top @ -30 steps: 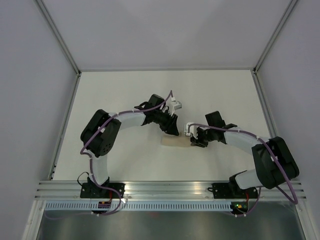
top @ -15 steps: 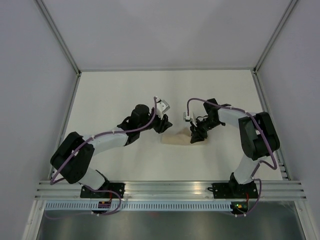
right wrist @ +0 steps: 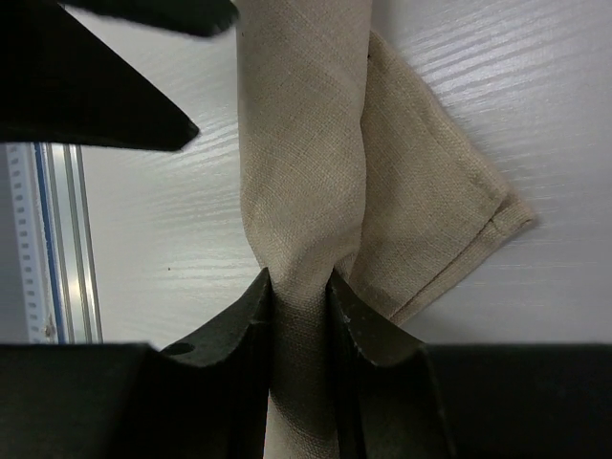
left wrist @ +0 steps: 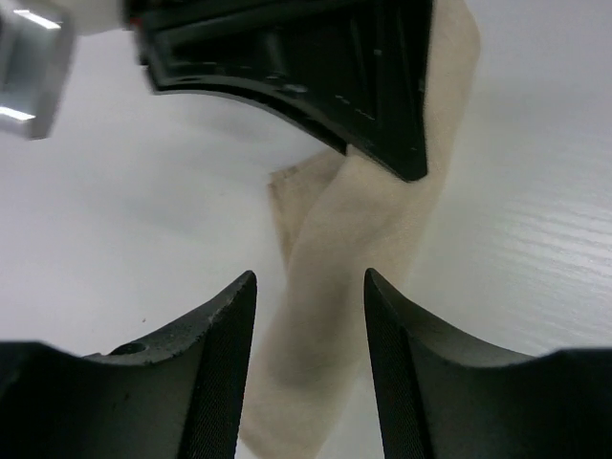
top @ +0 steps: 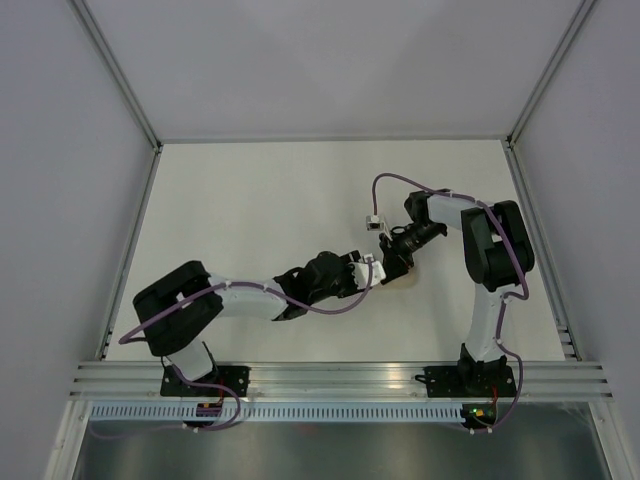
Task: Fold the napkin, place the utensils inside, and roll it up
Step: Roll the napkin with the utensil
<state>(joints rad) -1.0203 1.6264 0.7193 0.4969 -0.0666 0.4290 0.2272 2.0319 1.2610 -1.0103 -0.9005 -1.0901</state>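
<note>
The napkin (right wrist: pixel 301 143) is a beige cloth twisted into a narrow roll, with a loose flap (right wrist: pixel 430 210) spread to one side on the table. My right gripper (right wrist: pixel 301 287) is shut on one end of the roll. My left gripper (left wrist: pixel 308 277) is open, its fingers standing either side of the roll's other end (left wrist: pixel 354 249) with a gap on both sides. In the top view the two grippers meet tip to tip, left (top: pixel 368 270) and right (top: pixel 393 263), and cover most of the cloth. The utensils are hidden.
The white table (top: pixel 250 190) is boxed in by grey walls on three sides. An aluminium rail (top: pixel 340 378) runs along the near edge. A purple cable with a white connector (top: pixel 372 222) loops above the right wrist.
My left gripper has turned at the near end of the roll with its jaws wider. My right gripper has kept its grip and turned.
</note>
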